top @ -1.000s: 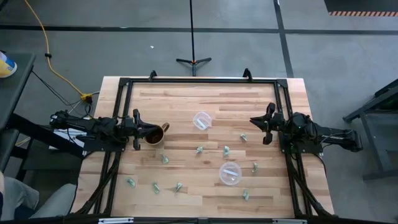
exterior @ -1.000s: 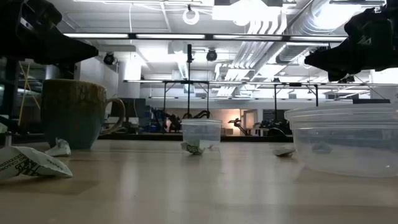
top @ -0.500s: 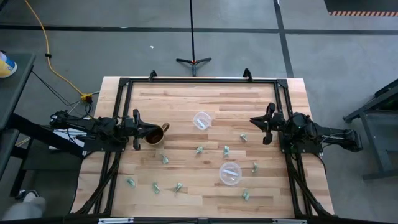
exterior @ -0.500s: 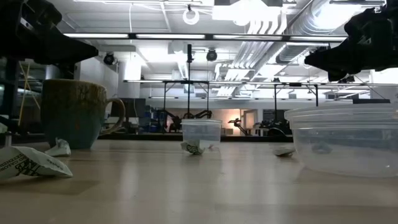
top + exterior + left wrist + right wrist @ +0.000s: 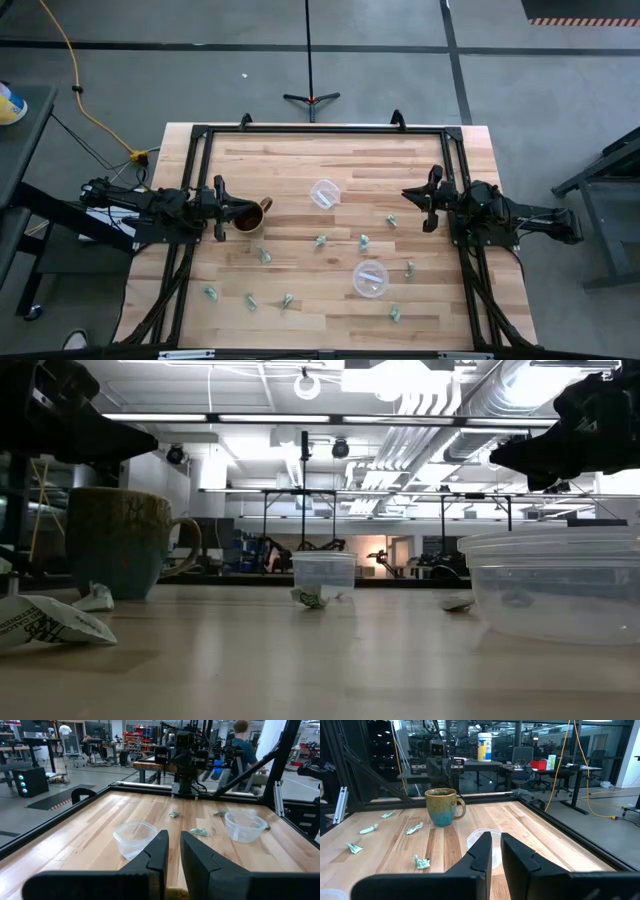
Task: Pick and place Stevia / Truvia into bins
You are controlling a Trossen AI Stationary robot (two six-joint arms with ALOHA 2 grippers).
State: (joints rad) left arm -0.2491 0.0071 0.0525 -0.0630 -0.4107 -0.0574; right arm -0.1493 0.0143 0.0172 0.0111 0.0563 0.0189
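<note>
Both grippers hang above the table edges, the left part open and the right nearly shut, holding nothing: the left gripper (image 5: 219, 193) beside the brown mug (image 5: 248, 215), the right gripper (image 5: 428, 198) at the opposite side. Nearest the front edge, Stevia packets (image 5: 249, 299) lie scattered on the wooden table (image 5: 300, 160), none yet in a bin. One clear bin (image 5: 370, 278) sits among them; farther back stands the second bin (image 5: 324, 193). A clean start likely means spreading the fingers, descending squarely over one packet such as that near the right arm (image 5: 391, 221), and pinching it flat without nudging cups.
</note>
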